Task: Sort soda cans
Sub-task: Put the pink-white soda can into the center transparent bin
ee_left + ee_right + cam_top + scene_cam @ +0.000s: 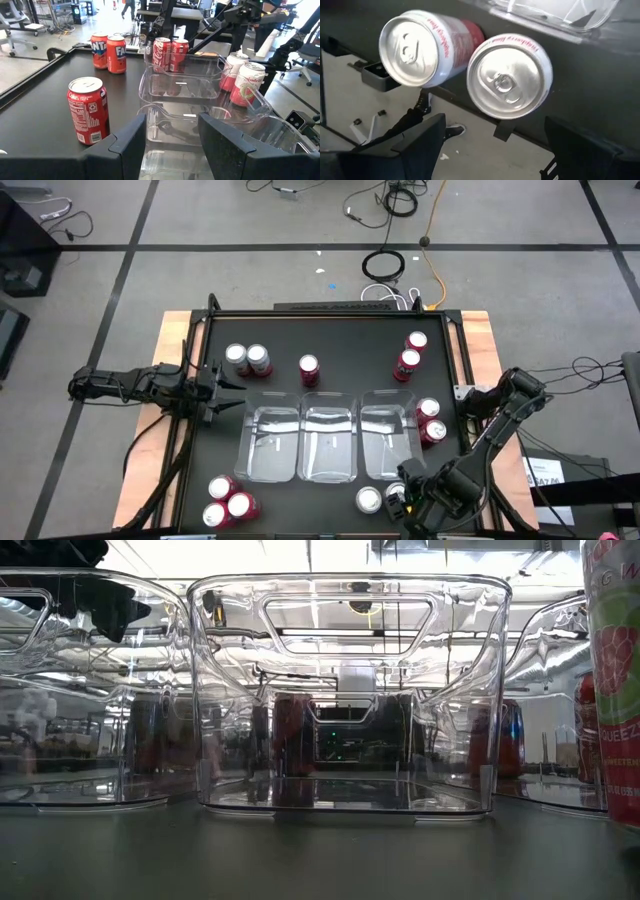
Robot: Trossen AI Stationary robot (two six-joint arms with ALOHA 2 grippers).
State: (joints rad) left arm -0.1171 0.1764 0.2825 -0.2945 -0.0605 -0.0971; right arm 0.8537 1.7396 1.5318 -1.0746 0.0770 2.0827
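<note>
So the soda cans are all standing upright, long axis vertical, silver tops facing the overhead camera, scattered around three clear trays (pixel 328 442) that sit side by side in the middle of the black tabletop (pixel 330 335). There's a pair at the far left (pixel 247 359), a single red one (pixel 309 369) just beyond the middle tray, two more at the far right (pixel 411 354), two just beside the right tray's right edge (pixel 430 422), a cluster of three in the near left corner (pixel 227 501), and two near the right claw (pixel 405 498) at the near edge, one of them (pixel 369 500) clear to see and the other mostly tucked under the arm. The right wrist camera looks straight down on those two tops (pixel 510 75) with the fingers spread wide on either side and holding nothing; pink script runs around the rim of each but it's too small to read properly. The left claw (pixel 222 390) hovers at the left side of the tabletop, aimed toward the trays, partly open with nothing between the fingers. In its wrist view the nearest can (pixel 88 110) is red with a Coke-style nutrition panel facing the camera, two orange-red ones (pixel 108 51) farther off read "Fanta" in part, and two behind the trays (pixel 169 53) show Coca-Cola script. In the low view a can at the right edge (pixel 612 680) has a raspberry picture and letters ending "QUEEZE".
</note>
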